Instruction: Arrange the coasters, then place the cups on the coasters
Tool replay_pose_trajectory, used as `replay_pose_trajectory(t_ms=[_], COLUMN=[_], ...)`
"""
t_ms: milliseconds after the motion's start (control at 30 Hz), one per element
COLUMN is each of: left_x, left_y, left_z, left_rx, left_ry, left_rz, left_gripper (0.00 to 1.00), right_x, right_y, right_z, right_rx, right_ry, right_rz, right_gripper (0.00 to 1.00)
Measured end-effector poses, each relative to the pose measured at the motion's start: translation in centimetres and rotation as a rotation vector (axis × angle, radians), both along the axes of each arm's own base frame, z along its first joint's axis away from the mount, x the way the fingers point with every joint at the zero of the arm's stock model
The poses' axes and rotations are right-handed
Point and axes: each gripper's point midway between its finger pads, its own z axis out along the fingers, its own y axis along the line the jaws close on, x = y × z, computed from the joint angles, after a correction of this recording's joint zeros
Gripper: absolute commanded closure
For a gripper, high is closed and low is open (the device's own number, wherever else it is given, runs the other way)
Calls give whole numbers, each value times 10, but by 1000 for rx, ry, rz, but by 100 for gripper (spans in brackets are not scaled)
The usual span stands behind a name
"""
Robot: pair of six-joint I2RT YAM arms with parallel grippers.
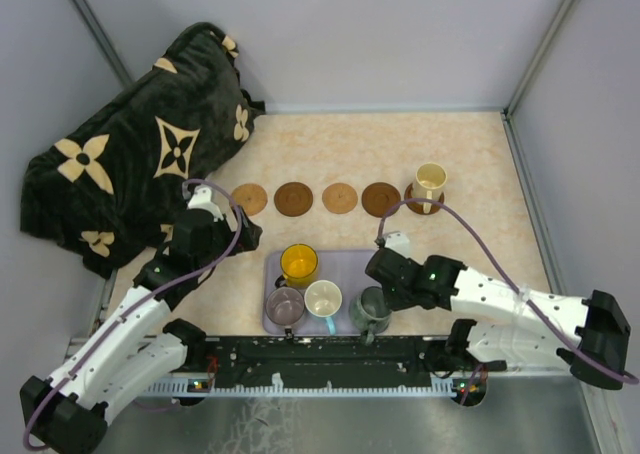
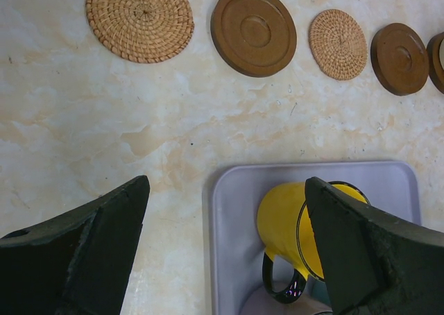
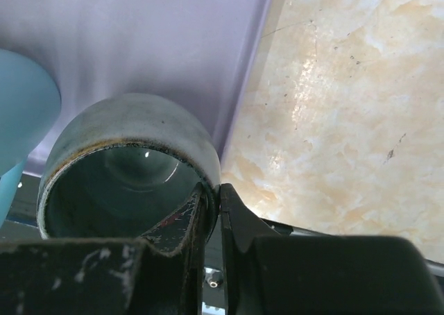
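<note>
Pinching wall of grey-green mug (image 3: 132, 128) with right gripper (image 3: 211, 211), one finger inside, one outside, at near right corner of lavender tray (image 3: 139, 37). Lift straight, keep level, clear white mug (image 1: 323, 296) alongside. Nothing in left gripper (image 2: 227, 186), fingers wide apart to the left of yellow mug (image 2: 281, 218). Aim for free coaster (image 1: 380, 198) beside cream mug (image 1: 430, 179), set down centred. Beyond: marbled beige table (image 1: 480, 144), black floral blanket (image 1: 130, 164) far left, grey walls (image 1: 350, 34).

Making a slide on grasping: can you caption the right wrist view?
Right gripper pinches the rim of the grey-green mug at the edge of the lavender tray.
</note>
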Motion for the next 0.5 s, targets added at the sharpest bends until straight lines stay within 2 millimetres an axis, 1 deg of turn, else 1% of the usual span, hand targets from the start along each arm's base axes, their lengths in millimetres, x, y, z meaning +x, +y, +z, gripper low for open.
replay_pose_trajectory(t_ms=[200,367,500], left_x=[-1,-1,0], left_y=[0,0,0], left_z=[-2,-3,-2], left_rx=[2,2,1], left_ry=[4,4,1], left_rz=[0,0,0], left_gripper=[1,1,1], right_x=[5,16,26], right_y=[3,5,10], right_z=[3,10,16], right_rx=[-33,-68,-89], right_ry=[-13,-60,-92], right_rz=[20,41,67], right_gripper=[89,89,88])
